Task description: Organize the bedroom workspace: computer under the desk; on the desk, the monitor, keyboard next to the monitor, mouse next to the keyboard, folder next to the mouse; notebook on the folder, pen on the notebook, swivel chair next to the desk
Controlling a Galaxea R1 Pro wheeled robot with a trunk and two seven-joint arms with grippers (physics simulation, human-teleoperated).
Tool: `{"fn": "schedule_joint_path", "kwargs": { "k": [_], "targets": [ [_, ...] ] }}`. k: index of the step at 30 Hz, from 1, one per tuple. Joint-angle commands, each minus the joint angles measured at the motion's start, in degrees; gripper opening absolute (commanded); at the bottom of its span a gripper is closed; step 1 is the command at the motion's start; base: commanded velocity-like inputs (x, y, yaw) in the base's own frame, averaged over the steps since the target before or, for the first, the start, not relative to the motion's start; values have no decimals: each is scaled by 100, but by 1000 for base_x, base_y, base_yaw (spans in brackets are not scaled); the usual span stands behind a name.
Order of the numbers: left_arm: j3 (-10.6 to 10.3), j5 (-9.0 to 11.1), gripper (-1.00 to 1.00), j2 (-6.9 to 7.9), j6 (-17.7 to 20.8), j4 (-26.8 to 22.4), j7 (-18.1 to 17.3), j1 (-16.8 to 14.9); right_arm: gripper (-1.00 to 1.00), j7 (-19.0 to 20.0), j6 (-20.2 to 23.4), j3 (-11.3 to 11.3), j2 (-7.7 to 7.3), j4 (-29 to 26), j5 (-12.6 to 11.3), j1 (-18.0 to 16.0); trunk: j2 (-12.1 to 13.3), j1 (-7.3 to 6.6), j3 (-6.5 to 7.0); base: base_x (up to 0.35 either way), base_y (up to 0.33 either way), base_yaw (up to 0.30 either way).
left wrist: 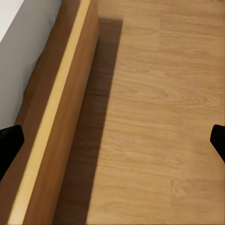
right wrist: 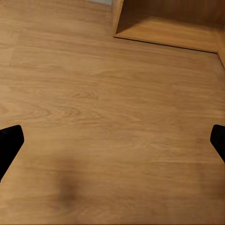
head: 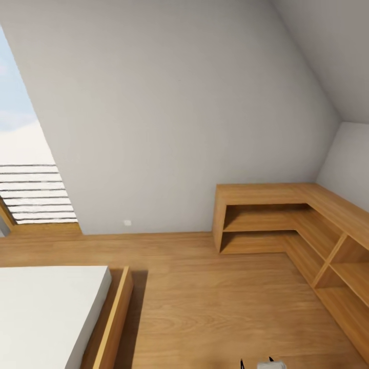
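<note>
The bedroom (head: 169, 118) is the task's thing on show here: a grey sloped wall takes up most of the head view, meeting a second grey slope at the upper right of the frame. An oak floor (head: 205, 292) spreads across the lower half. At the left edge a bright window (head: 23, 154) with white slats across its lower part reaches down to the floor. A small white socket (head: 127, 223) sits low on the wall, just above the floor line.

At the right of the frame, low oak shelving (head: 287, 220) runs along the wall and turns the corner toward the lower right, its open compartments holding nothing visible. At the lower left, a bed (head: 46, 312) with a white mattress sits in an oak frame, its side board casting a dark shadow on the floor beside it.

In the left wrist view the left tool (left wrist: 112, 143) hangs over the floor just beside the bed frame's side board (left wrist: 56, 126), its two dark fingertips (left wrist: 9, 140) wide apart at opposite edges of the frame. In the right wrist view the right tool (right wrist: 112, 140) hangs over bare floor, fingertips (right wrist: 9, 140) likewise wide apart, with a corner of the shelving at the upper right.
</note>
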Motion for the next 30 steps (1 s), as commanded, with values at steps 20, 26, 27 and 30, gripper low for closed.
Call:
{"fn": "schedule_joint_path", "kwargs": {
  "k": [20,26,27,30],
  "targets": [
    [-44,22,100,-6,-15,0,30,-3,100,-34,-12,54,1,9,-19,-5,-6,5,-8,329,0,0],
    [-42,22,100,-1,-15,0,38,-3,100,-30,-16,58,0,9,-19,-5,-6,5,-8,329,0,-191],
    [-42,22,100,-1,-15,0,39,-3,100,-30,-14,60,0,9,-19,-5,-6,5,-8,328,0,-250],
    [-42,22,100,0,-15,0,40,-3,100,-29,-15,60,0,9,-19,-5,-6,5,-8,329,0,-256]
  ]
}}
